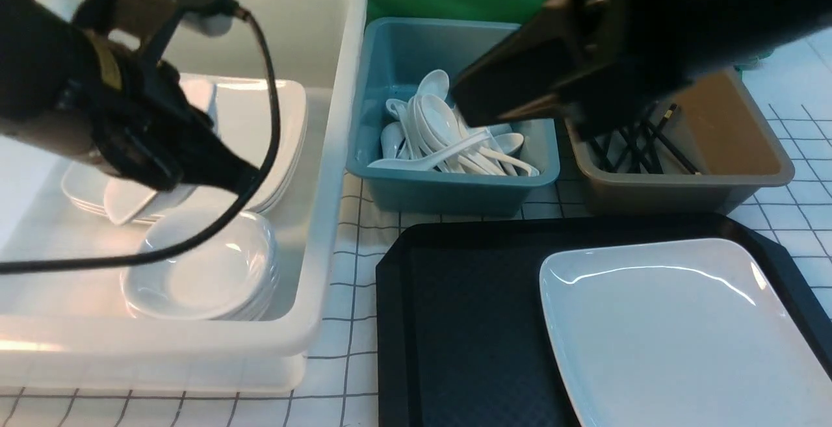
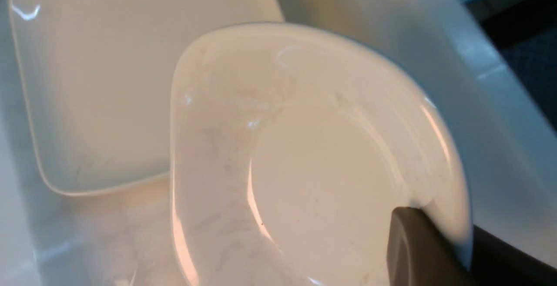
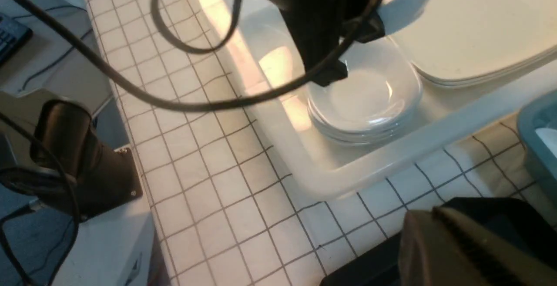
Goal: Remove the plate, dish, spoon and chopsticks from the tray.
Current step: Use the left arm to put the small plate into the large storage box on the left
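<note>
**Dish pinched above the tub; plate flat on the tray**

The white tub [image 1: 335, 173] fills the left side. Its tall right wall stands between its load and the gridded tabletop [image 1: 351, 297], and a narrow strip of that top parts it from the tray [image 1: 455, 323].

The tray lies front right, cropped by the lower and right edges of the front view. Its left part shows bare diamond texture. The plate [image 1: 676, 336] lies flat on its right part, close to the raised rim, and is also cropped below.

Just behind the tray stand a teal bin [image 1: 455, 196] heaped with spoons [image 1: 448, 134] and a grey-brown bin [image 1: 656, 196] holding chopsticks [image 1: 634, 147].

The right gripper [image 1: 478, 102] hangs blurred over these bins and hides the chopsticks' far ends. Its fingers are together.

Inside the tub, a stack of square plates [image 1: 273, 128] sits at the back, partly covered by the left arm. A stack of small dishes [image 1: 208, 271] sits nearer the front wall.

The left gripper [image 2: 439, 229] pinches the rim of the dish [image 1: 130, 205], one finger inside the bowl. The dish hangs tilted above the tub's contents.
</note>
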Controlling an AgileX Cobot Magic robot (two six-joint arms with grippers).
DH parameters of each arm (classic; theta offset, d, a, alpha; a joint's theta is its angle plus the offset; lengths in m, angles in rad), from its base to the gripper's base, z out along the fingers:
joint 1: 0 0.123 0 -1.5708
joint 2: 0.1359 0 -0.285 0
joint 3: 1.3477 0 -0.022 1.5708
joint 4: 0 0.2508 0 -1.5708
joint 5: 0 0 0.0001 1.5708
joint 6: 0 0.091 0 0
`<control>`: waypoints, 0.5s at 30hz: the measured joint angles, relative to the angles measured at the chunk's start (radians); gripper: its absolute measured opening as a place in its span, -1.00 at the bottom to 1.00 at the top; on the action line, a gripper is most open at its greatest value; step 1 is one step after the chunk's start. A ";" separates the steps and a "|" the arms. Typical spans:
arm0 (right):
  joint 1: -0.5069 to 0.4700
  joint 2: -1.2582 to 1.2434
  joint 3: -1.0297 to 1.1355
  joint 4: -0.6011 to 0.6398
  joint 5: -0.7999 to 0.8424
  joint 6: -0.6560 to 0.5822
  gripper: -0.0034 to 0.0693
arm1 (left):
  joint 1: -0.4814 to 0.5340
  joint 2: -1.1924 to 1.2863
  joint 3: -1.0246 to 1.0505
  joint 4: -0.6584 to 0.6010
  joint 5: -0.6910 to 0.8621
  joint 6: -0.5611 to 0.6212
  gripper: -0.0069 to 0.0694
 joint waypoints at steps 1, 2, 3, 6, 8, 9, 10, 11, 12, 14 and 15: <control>0.024 0.031 -0.027 -0.023 0.005 0.014 -0.89 | 0.007 0.007 0.031 0.000 -0.023 0.000 -0.75; 0.042 0.063 -0.056 -0.038 0.010 0.022 -0.89 | 0.008 0.021 0.071 -0.001 -0.054 0.000 -0.75; 0.048 0.068 -0.060 -0.040 0.010 0.024 -0.89 | 0.008 0.024 0.077 -0.002 -0.058 0.000 -0.75; 0.066 0.117 -0.108 -0.057 0.014 0.040 -0.89 | 0.008 0.063 0.143 -0.009 -0.119 0.000 -0.75; 0.066 0.120 -0.114 -0.064 0.015 0.048 -0.89 | 0.008 0.083 0.153 -0.010 -0.124 0.000 -0.71; 0.066 0.120 -0.115 -0.064 0.016 0.049 -0.89 | 0.008 0.086 0.153 -0.010 -0.124 0.000 -0.70; 0.066 0.120 -0.118 -0.068 0.018 0.054 -0.89 | 0.008 0.098 0.153 -0.010 -0.132 0.000 -0.61; 0.066 0.120 -0.119 -0.071 0.021 0.056 -0.89 | 0.008 0.103 0.153 -0.010 -0.136 0.000 -0.56; 0.066 0.120 -0.119 -0.077 0.032 0.058 -0.89 | 0.008 0.106 0.153 -0.010 -0.137 0.000 -0.44; 0.067 0.120 -0.119 -0.110 0.055 0.062 -0.89 | 0.008 0.107 0.153 -0.011 -0.139 0.000 -0.20; 0.067 0.117 -0.119 -0.145 0.068 0.069 -0.89 | 0.008 0.105 0.152 -0.013 -0.137 0.000 -0.07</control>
